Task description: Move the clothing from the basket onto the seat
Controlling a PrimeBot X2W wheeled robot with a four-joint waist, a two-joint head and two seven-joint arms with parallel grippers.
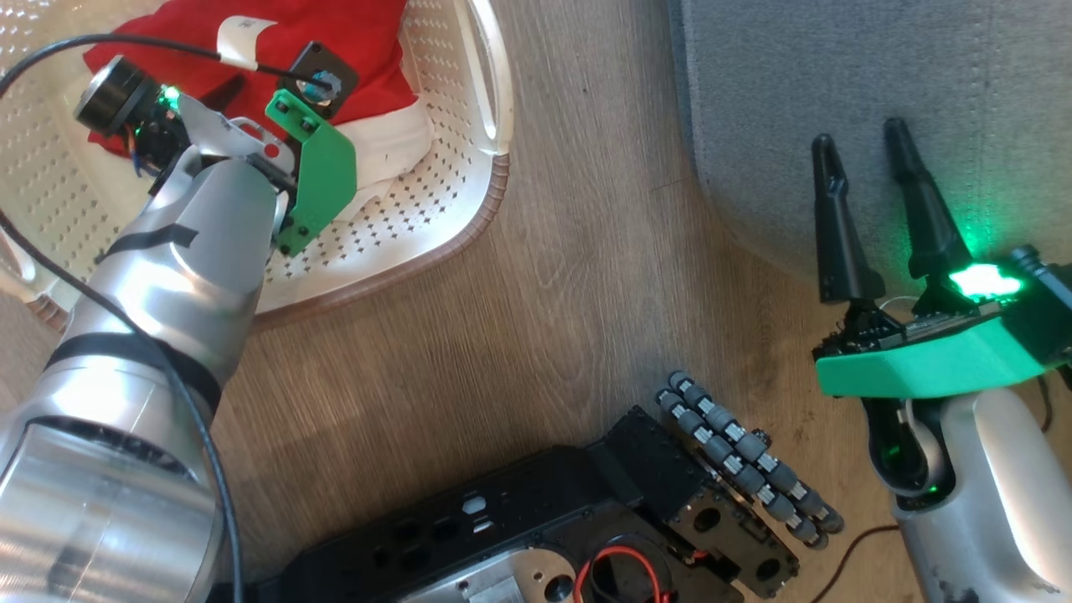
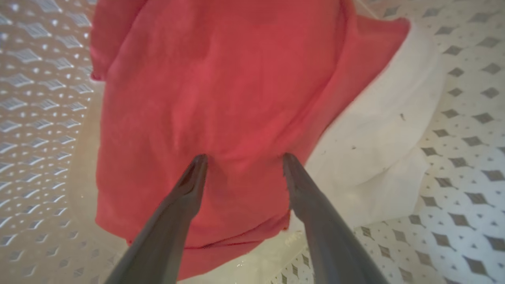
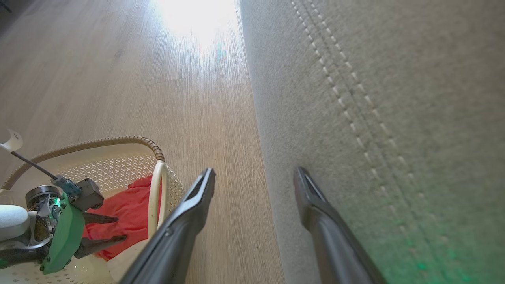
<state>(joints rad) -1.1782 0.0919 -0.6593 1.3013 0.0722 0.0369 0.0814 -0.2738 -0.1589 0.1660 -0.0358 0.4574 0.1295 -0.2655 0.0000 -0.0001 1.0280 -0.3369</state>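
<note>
Tips of the left gripper (image 2: 245, 157) stand wide apart at the middle of the left wrist view, right at the surface of the clothing (image 2: 221, 79). Nothing is pinched between them, and I cannot tell whether they press into the cloth or only meet it. The right gripper (image 1: 861, 138), at the right of the head view, is spread just as wide and holds nothing. It hangs over the rounded edge of the seat (image 1: 837, 67).

In the head view the left wrist's green bracket and silver forearm hide that gripper's fingers, and the frame's top edge cuts off the clothing. The basket (image 1: 419, 226) runs off the upper left corner.

The clothing is soft red fabric, loosely bunched inside the basket, with a white band (image 2: 375, 150) along its right side. The basket's cream plastic walls are pierced with small diamond holes under a brown woven rim. The seat is grey, coarse-woven upholstery with a double line of pale stitching (image 3: 347, 106). The floor (image 1: 586, 276) between basket and seat is wood-grain board.
</note>
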